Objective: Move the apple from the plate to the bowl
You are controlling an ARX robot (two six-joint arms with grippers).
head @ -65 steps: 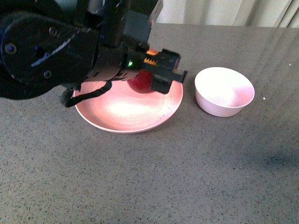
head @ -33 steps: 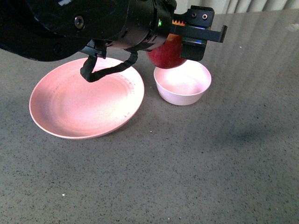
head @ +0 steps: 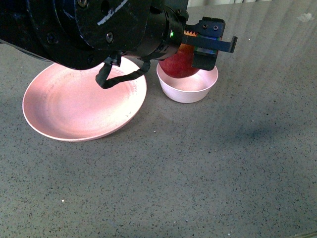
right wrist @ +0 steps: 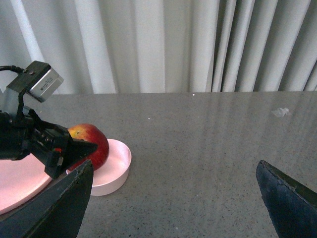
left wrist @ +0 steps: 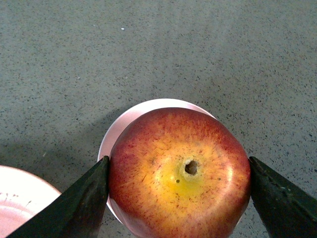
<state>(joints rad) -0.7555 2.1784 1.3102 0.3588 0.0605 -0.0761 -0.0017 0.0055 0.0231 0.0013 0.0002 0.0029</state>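
Note:
My left gripper (head: 190,54) is shut on the dark red apple (head: 177,63) and holds it over the small pale bowl (head: 188,89), low at its rim. In the left wrist view the apple (left wrist: 179,173) fills the space between the two black fingers (left wrist: 81,203), its yellow stem patch facing the camera, with the bowl (left wrist: 124,126) under it. The wide pink plate (head: 79,106) lies left of the bowl with nothing on it. My right gripper (right wrist: 173,198) is open and empty, off to the right of the bowl (right wrist: 116,168), and sees the apple (right wrist: 91,144) too.
The things rest on a grey speckled tabletop (head: 208,168). Pale curtains (right wrist: 173,44) hang behind the table's far edge. The left arm's black body (head: 89,29) covers the plate's far rim.
My left gripper has carried the apple from above the plate rightward to the bowl.

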